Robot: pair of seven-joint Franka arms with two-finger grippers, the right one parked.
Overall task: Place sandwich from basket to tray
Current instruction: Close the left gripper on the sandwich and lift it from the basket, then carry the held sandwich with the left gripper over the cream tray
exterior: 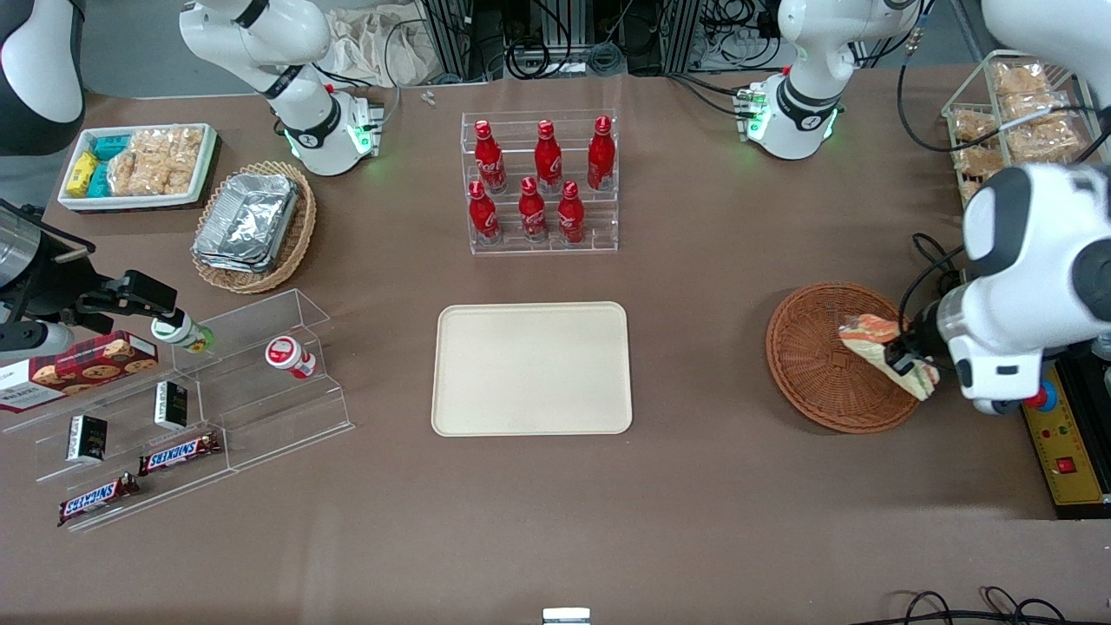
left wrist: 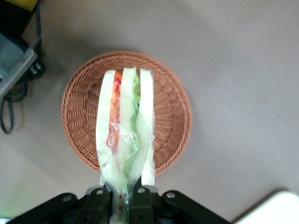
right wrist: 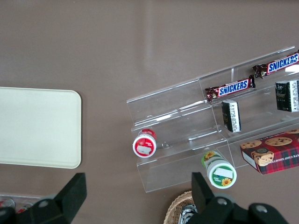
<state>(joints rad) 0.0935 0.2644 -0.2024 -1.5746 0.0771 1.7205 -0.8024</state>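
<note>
Surface (exterior: 712, 365): a brown cloth-covered surface fills the front view and carries everything below.
Tray (exterior: 532, 368): flat cream-beige rectangular plastic tray with rounded corners and a low rim, bare, in the centre of the front view, nearer the front camera than the bottle rack.
Bottle rack (exterior: 540, 184): clear acrylic stepped rack holding six red bottles in two rows, at upper centre of the front view.
Acrylic shelves (exterior: 217, 408): clear stepped display at lower left of the front view, toward the parked arm's end, bearing two Snickers bars (exterior: 178, 452), small dark boxes, a red cookie box (exterior: 78, 369) and two small capped cups.
Basket (exterior: 816, 365): round shallow reddish-brown wicker basket at right centre of the front view, toward the working arm's end, well apart from the tray.
Tan basket (exterior: 291, 234): lighter oval wicker basket holding stacked foil containers, at upper left of the front view.
White tray (exterior: 137, 165): white tray of snack packets at upper left, just beside the tan basket.
Sandwich (left wrist: 125, 130): small triangular wedge of pale bread with orange-red and green filling in clear wrap; it hangs above the basket, tilted, its edge layers facing the wrist camera.
Pincer (left wrist: 122, 198): the left arm's black pincer is above the basket's rim on the working arm's side, its fingers (left wrist: 140, 200) pinching the wrapped end of the sandwich.
</note>
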